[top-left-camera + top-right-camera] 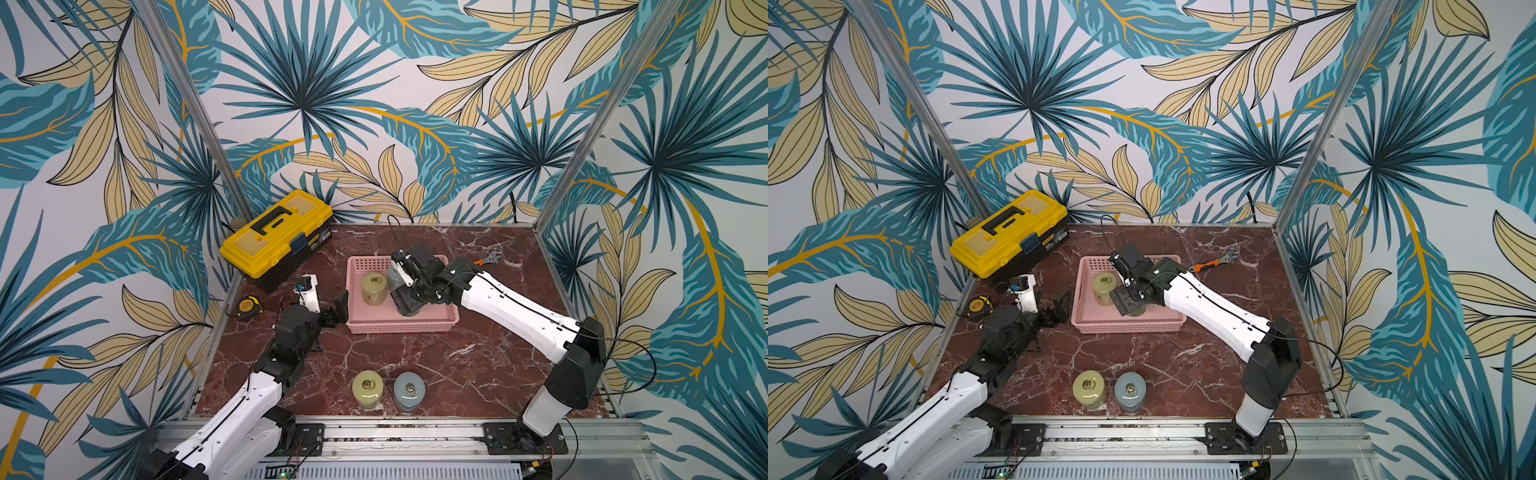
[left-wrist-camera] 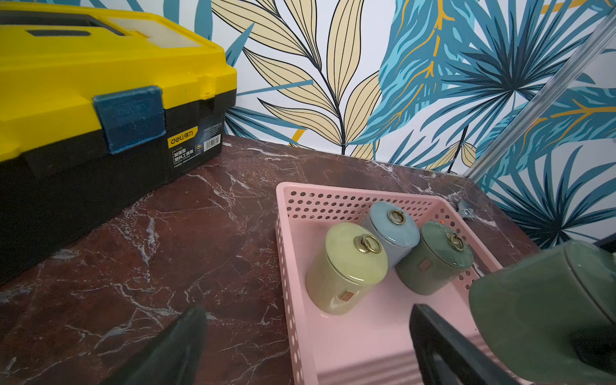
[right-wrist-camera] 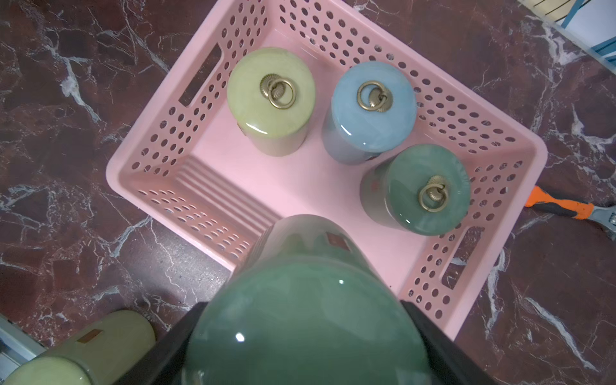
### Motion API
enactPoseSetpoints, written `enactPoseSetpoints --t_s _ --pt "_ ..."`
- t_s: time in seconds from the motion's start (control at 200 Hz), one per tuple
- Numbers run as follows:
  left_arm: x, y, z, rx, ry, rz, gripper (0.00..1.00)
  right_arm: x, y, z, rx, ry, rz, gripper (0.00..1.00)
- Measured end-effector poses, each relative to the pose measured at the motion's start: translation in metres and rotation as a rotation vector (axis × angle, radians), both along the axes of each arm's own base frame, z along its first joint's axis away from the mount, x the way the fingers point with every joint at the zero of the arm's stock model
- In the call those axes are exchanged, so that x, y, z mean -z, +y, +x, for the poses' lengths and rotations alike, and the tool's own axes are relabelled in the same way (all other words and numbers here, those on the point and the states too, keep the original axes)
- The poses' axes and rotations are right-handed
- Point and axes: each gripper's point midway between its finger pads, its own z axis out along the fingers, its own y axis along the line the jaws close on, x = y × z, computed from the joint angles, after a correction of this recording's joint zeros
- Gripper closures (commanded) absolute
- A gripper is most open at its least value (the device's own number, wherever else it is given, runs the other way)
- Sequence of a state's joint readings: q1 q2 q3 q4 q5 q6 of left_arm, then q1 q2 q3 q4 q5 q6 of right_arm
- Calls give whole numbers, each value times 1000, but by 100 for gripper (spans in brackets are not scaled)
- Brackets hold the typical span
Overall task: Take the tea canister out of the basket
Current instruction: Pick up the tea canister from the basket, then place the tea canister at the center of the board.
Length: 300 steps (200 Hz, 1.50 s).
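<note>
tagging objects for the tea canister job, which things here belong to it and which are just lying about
Job: pink basket; green canister gripped by right gripper; yellow-green canister, blue canister, second green canister inside the basket; front yellow-green canister and front blue canister, out on the table.
Lying about: yellow toolbox; tape measure; wrench.

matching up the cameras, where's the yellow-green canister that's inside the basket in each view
Top view: yellow-green canister by the basket wall nearest the toolbox.
Top view: canister in the same place.
Left wrist: nearest of three standing in the basket.
Right wrist: by the slotted wall, beside the blue canister.
Shared landmark: the pink basket.
</note>
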<state>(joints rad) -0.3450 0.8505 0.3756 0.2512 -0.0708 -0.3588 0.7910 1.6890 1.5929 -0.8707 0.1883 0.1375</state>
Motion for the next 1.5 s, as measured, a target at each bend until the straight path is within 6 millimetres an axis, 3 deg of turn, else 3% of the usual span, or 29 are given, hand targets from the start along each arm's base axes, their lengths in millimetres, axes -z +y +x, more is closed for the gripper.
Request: enactPoseSetpoints --t_s 0.285,0.646,1.502 --pt "0 0 0 1 -1 4 0 3 -19 -19 29 4 -10 52" --pt "0 0 0 2 -2 8 0 13 -33 -58 32 29 -1 53" --pt "0 0 0 2 -3 10 0 53 -66 -129 98 85 2 54"
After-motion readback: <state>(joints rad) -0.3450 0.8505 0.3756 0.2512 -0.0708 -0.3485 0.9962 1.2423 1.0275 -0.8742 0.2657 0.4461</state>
